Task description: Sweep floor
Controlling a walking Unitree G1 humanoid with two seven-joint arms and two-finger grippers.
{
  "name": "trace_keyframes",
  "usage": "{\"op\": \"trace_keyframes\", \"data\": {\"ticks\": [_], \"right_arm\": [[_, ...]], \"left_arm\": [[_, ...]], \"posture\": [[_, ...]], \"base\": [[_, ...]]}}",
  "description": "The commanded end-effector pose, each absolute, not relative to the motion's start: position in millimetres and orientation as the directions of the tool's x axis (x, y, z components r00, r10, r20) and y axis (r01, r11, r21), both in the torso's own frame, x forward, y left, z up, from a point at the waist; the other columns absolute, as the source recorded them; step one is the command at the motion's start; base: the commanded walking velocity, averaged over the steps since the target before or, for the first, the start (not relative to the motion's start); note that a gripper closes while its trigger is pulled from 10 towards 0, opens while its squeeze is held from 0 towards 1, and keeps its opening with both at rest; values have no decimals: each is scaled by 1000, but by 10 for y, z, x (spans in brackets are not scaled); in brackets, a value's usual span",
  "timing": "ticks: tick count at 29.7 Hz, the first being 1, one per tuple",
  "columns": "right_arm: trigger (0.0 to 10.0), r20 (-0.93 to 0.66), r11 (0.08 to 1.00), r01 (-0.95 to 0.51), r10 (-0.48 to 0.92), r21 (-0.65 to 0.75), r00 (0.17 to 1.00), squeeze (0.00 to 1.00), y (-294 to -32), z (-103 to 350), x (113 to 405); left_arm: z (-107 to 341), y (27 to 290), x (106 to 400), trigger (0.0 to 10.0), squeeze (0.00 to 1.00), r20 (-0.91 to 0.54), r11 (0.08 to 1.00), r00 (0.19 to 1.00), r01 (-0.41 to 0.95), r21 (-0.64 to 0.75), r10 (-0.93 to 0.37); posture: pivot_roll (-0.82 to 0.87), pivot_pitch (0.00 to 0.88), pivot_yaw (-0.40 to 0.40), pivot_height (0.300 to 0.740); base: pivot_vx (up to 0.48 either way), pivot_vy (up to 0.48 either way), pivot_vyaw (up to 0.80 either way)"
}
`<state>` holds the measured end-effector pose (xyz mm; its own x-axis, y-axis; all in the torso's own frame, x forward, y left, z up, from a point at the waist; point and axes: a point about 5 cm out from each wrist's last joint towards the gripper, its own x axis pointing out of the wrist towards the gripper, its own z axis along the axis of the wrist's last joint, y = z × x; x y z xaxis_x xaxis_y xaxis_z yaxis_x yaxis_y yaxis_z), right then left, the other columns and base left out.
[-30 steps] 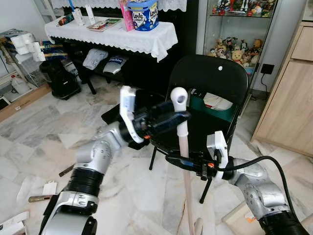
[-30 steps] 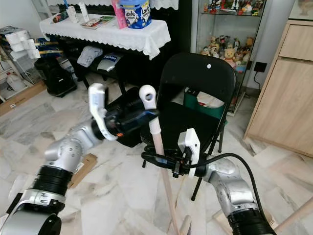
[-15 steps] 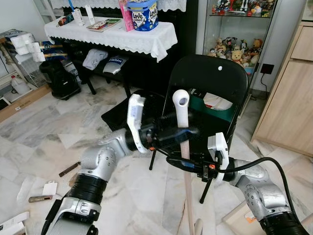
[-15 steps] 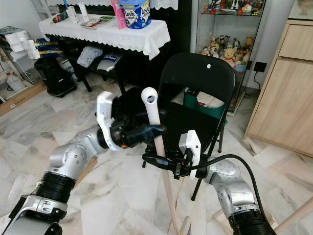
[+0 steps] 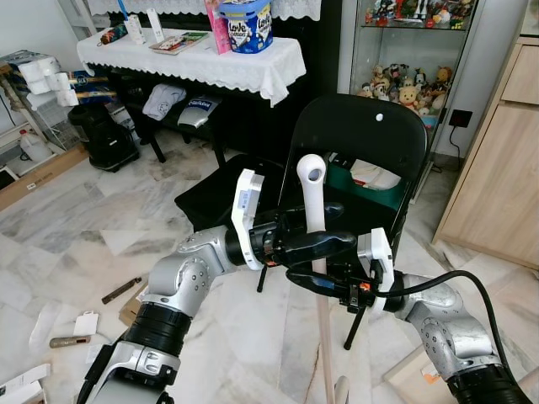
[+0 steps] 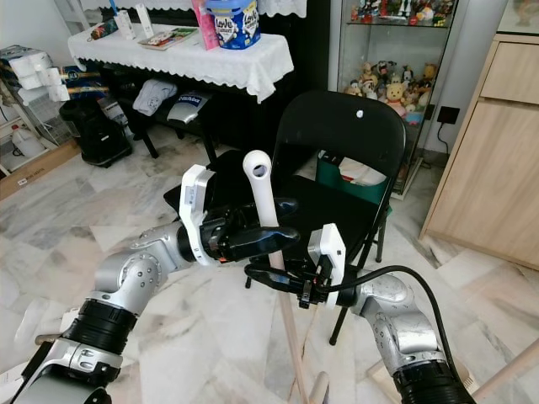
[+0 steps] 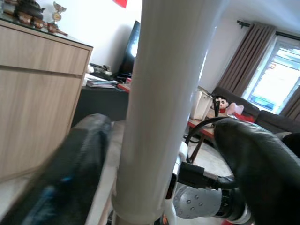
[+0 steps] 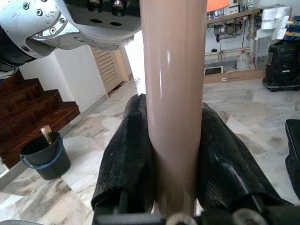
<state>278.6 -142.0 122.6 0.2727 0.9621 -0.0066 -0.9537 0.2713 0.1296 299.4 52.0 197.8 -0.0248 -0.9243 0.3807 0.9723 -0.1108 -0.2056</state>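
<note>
Both grippers sit on the broom handle (image 5: 318, 278), which stands upright in front of the black folding chair (image 5: 358, 143). Higher up, the left gripper (image 5: 324, 242) has its 2 black fingers on either side of the white upper part of the handle, just below the white cap with the hanging hole (image 5: 310, 172); in the left wrist view the fingers (image 7: 77, 164) flank the white tube with a narrow gap on each side, so they stand open around it rather than pressed on it. Just beneath, the right gripper (image 5: 310, 278) is clamped on the beige part of the handle, and the right wrist view shows both black pads (image 8: 125, 154) pressed flat against the beige tube (image 8: 173, 93).

Largest in the room is the marble floor (image 5: 76, 227), pale with grey veins. Behind the chair stands a table with a white lace cloth (image 5: 198, 59), carrying a blue tub (image 5: 246, 23). A glass cabinet of soft toys (image 5: 404, 80) stands to the right of it, and a wooden cabinet (image 5: 505, 168) further right. Behind the chair seat lies a green box (image 5: 362, 187). Small litter lies on the floor near the left arm: a scrap of cardboard (image 5: 130, 310) and a dark stick (image 5: 120, 290).
</note>
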Motion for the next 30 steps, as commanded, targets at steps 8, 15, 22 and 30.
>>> {"op": "trace_keyframes", "data": {"ticks": [8, 15, 22, 30], "right_arm": [[0, 9, 252, -962, 967, 106, 254, 0, -1385, 1277, 2790], [0, 7, 251, -962, 967, 105, 253, 0, -1385, 1278, 2788], [0, 6, 249, -963, 968, 107, 251, 0, -1383, 1273, 2784], [0, 4, 251, -962, 968, 107, 253, 0, -1386, 1268, 2783]], "left_arm": [[1998, 530, 3045, 0, 0, 355, -72, 1, 979, -191, -935], [1998, 533, 3048, 0, 0, 359, -72, 4, 978, -196, -934], [2015, 542, 3063, 0, 0, 372, -68, 11, 977, -201, -928], [2032, 542, 3069, 0, 0, 388, -71, 14, 976, -205, -922]], "posture": [[-106, 0, 140, 740], [-107, 0, 140, 740], [-106, 0, 139, 740], [-108, 0, 141, 740]], "base": [[0, 0, 0], [0, 0, 0], [0, 0, 0], [0, 0, 0]]}}
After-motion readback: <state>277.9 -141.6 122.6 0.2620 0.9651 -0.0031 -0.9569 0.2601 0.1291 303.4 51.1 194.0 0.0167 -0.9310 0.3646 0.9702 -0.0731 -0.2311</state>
